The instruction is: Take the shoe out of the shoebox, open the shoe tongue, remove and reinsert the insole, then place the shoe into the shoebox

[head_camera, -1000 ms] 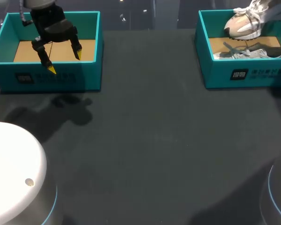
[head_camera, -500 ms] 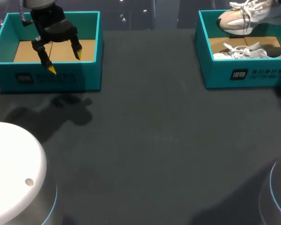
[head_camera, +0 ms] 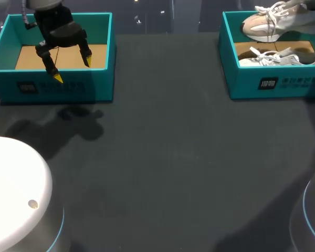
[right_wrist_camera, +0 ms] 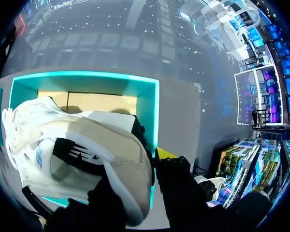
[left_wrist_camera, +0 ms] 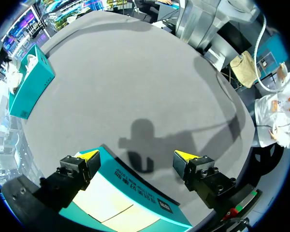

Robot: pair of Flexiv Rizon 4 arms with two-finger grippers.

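Right gripper (right_wrist_camera: 144, 192) is clamped on the heel end of the beige-and-white shoe (head_camera: 266, 23), and the shoe's up in the air, just above the teal shoebox (head_camera: 273, 83) at the table's (head_camera: 168, 157) far right corner. A second shoe (head_camera: 278, 59) lies inside that box. Over at the far left corner, the left gripper (head_camera: 72, 71) hangs fingers spread above another teal shoebox (head_camera: 58, 88).
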